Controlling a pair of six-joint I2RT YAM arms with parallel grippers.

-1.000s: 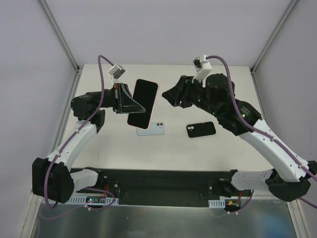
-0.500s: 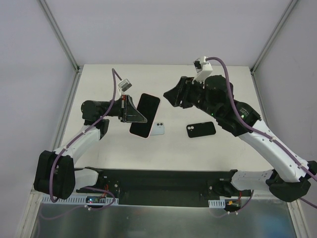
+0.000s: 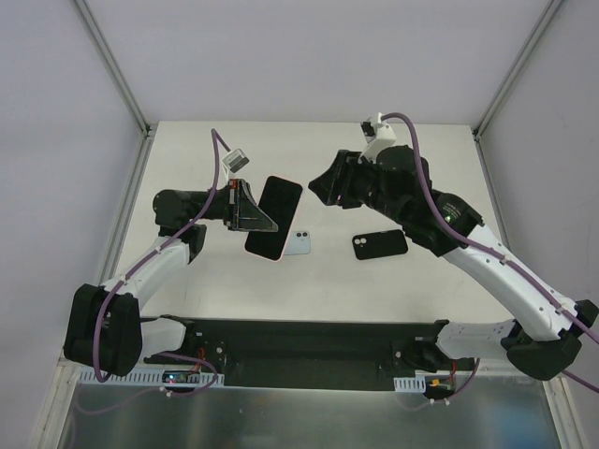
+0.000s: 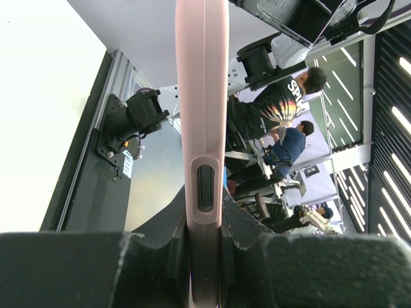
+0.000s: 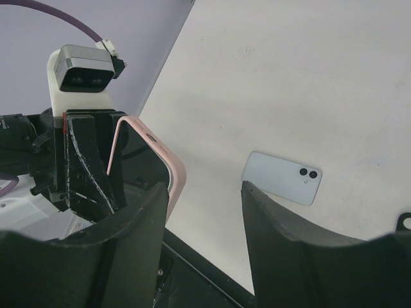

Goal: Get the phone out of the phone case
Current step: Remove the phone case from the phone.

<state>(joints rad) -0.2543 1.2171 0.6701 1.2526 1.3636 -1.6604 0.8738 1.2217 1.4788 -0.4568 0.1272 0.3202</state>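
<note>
Phone with a black screen in a pink case (image 3: 273, 217) is up off the pale counter (image 3: 374, 150), tilted and clamped by the left jaws. They're nearly shut on its front and back faces, biting in from one long side. In the left wrist view we're looking right at that pink side edge (image 4: 202, 96), button and all, sandwiched between the fingers.

From overhead its long axis runs away from the arm bases and slightly right. The right jaws are about half open with nothing in them, just beside the free far end. In their own view the pink top corner (image 5: 173, 176) sits ahead and left of the gap, so we reckon they need to shift left to catch the case rim.

A light blue phone (image 3: 299, 245) and a black phone-sized slab (image 3: 380, 245) lie flat on the counter below.
</note>
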